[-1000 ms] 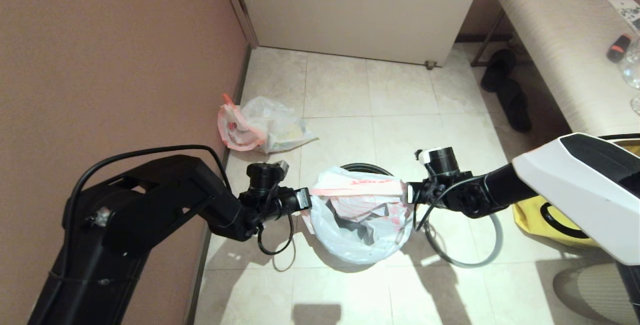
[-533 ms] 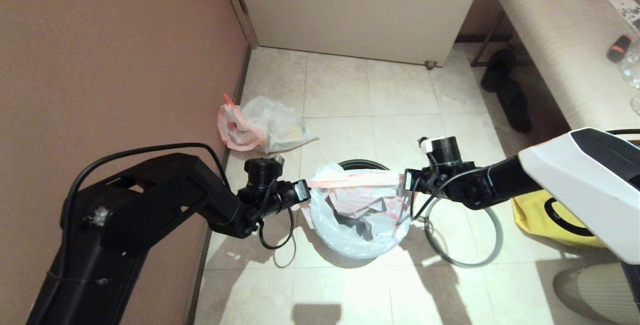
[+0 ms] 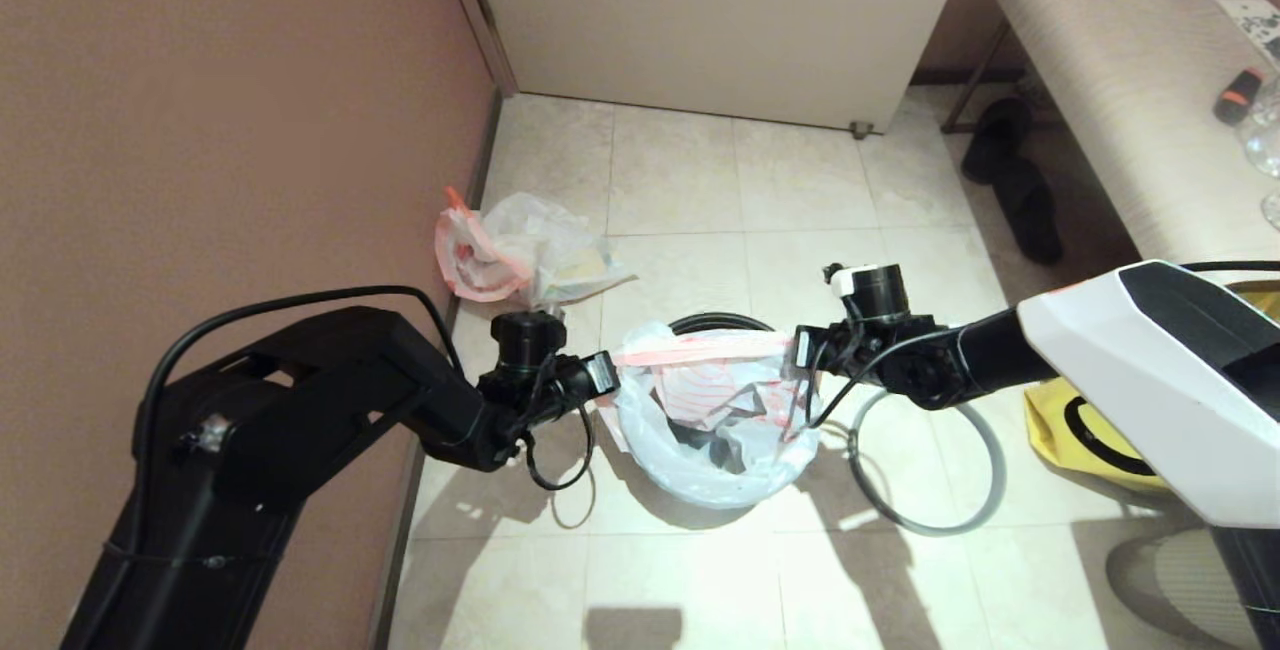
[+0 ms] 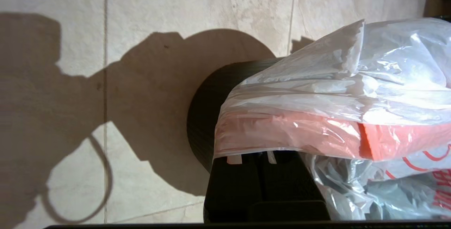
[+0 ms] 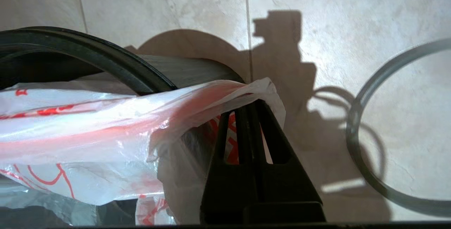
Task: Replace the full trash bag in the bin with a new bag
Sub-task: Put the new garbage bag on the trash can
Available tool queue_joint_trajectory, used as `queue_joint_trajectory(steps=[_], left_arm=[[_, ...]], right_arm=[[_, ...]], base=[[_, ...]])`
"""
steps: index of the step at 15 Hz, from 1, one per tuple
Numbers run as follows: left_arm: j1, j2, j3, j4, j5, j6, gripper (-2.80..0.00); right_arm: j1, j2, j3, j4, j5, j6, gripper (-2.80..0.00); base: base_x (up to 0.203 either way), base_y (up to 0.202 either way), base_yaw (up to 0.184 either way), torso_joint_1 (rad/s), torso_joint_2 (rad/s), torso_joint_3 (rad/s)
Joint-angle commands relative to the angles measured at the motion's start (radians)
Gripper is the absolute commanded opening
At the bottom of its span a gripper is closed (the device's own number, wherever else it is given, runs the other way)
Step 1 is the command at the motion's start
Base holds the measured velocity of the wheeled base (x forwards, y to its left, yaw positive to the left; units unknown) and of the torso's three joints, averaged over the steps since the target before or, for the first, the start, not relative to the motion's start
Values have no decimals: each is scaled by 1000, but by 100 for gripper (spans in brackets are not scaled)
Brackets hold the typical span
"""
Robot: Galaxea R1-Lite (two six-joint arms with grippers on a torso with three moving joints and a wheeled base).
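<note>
— What is the left hand (image 3: 606,371) doing?

— Its fingers are pressed together on the pink-red edge of the new bag (image 3: 715,400), at the side of the bin (image 3: 712,322) nearest the wall. In the left wrist view the plastic drapes over the black fingers (image 4: 246,172), so only their base shows.

— And the right hand (image 3: 803,353)?

— The same on the opposite side: the right wrist view shows both fingers (image 5: 246,127) closed to a point, with the bag's edge pinched and folded over the tips. The pink band is stretched nearly straight between the two hands, across the bin's mouth.

— How are the arms posed?

— Both reach inward at about the same height, forearms close to level, the hands facing each other over the bin.

— Where does the bag sit?

— Its body hangs over and in front of the bin; only the far arc of the black rim shows behind it.

— The other task things?

— The full trash bag (image 3: 520,260) lies on the floor by the wall, beyond the left arm. The grey ring (image 3: 925,465) lies flat on the floor under the right arm, beside the bin.
</note>
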Motion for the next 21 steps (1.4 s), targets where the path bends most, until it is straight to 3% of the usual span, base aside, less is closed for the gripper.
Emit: queue_joint_trajectory(steps=[1, 3, 11, 18, 21], left_arm=[[6, -3, -10, -5, 11, -22, -280], [8, -11, -10, -4, 13, -43, -280], [10, -32, 10, -4, 4, -40, -280], [-15, 10, 10, 6, -10, 6, -280], [-17, -38, 102, 42, -128, 50, -280]], right_arm=[[-1, 22, -63, -1, 7, 0, -280], [-1, 18, -88, -1, 38, -4, -280], [3, 66, -178, 2, 40, -72, -280], [56, 66, -91, 37, 82, -84, -280], [67, 5, 43, 42, 137, -86, -280]], base=[[0, 0, 0, 0, 0, 0], [0, 0, 0, 0, 0, 0], [0, 0, 0, 0, 0, 0], [0, 0, 0, 0, 0, 0], [0, 0, 0, 0, 0, 0]])
